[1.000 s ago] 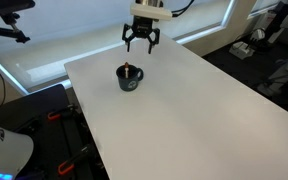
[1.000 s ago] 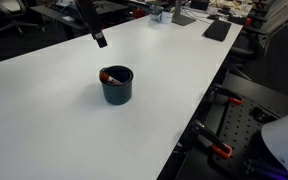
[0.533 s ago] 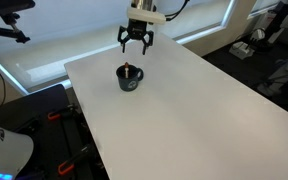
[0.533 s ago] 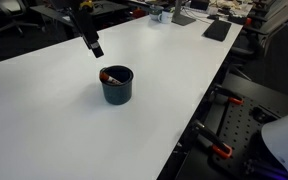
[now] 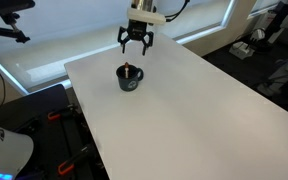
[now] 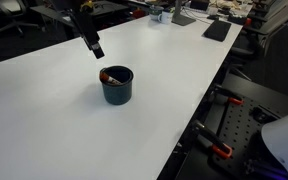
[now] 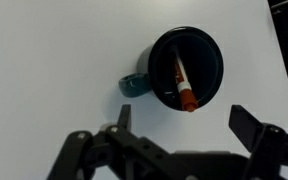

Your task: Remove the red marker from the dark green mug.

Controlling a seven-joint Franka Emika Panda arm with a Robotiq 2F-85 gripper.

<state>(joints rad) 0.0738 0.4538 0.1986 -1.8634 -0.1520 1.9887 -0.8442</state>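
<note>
Claw hangs spread wide above the dark green mug, red marker leaning inside.

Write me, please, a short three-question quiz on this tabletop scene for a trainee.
1. True or false: the red marker lies outside the dark green mug.
2. The fingers are: A) shut on the marker; B) open, empty, in the air; C) shut on the mug's rim.
3. Fill in: in the wrist view, the mug's handle points to the ___.
Key: 1 false; 2 B; 3 left.
</note>
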